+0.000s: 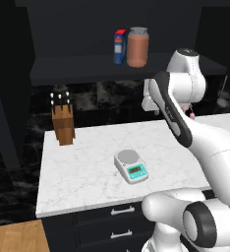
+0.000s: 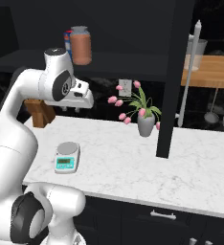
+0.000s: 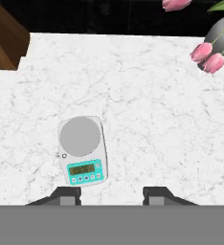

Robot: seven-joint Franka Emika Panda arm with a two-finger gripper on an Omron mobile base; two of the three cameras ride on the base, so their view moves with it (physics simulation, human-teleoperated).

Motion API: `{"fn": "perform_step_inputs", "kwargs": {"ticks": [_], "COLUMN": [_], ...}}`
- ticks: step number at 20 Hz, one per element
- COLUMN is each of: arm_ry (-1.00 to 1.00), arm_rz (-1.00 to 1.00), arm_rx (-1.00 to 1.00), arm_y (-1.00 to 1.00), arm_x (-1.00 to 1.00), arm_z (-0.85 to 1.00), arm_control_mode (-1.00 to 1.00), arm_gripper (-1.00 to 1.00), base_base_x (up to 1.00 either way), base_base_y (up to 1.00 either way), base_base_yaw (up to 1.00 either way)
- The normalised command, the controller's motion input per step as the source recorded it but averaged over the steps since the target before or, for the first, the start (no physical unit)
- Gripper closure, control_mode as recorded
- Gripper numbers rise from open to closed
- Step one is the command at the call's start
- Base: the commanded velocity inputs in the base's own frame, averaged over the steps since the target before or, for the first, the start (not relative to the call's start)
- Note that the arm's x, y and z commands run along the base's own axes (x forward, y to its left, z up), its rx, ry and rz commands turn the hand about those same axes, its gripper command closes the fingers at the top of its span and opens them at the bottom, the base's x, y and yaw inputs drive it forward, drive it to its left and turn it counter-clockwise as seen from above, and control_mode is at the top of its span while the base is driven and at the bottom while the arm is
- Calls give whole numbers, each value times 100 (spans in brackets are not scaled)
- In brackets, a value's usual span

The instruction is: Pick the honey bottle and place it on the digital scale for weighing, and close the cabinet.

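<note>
Gripper (image 3: pixel 111 195) released — fingers spread, holding nothing, above the table (image 3: pixel 157 119). Honey bottle (image 1: pixel 137 47) stands on the open cabinet (image 1: pixel 87 69) shelf; digital scale (image 3: pixel 81 150) sits below — unloaded.

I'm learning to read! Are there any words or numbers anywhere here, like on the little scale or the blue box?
Digital scale: its teal display shows digits, but they are too blurred to read.
Blue carton: it has a label patch, too small to read.
Honey bottle: no writing can be made out.
Knife block: no writing.
So nothing here can be read for sure.
</note>
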Motion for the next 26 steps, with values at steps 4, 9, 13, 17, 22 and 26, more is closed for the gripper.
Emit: {"fn": "perform_step_inputs", "kwargs": {"ticks": [4, 9, 13, 17, 22, 26], "arm_ry": [-5, -30, -50, -41, -34, -21], "arm_rz": [0, 0, 0, 0, 0, 0], "arm_rx": [0, -6, -9, -1, 0, 0], "arm_y": [1, 3, 0, 0, 0, 0], "arm_x": [-29, -76, -63, -43, -26, -22], "arm_z": [0, 11, 27, 34, 57, 66], "arm_control_mode": [-100, -100, -100, -100, -100, -100], "arm_gripper": [-100, -100, -100, -100, -100, -100], "base_base_x": [0, 0, 0, 0, 0, 0], "base_base_y": [0, 0, 0, 0, 0, 0], "base_base_yaw": [0, 0, 0, 0, 0, 0]}}
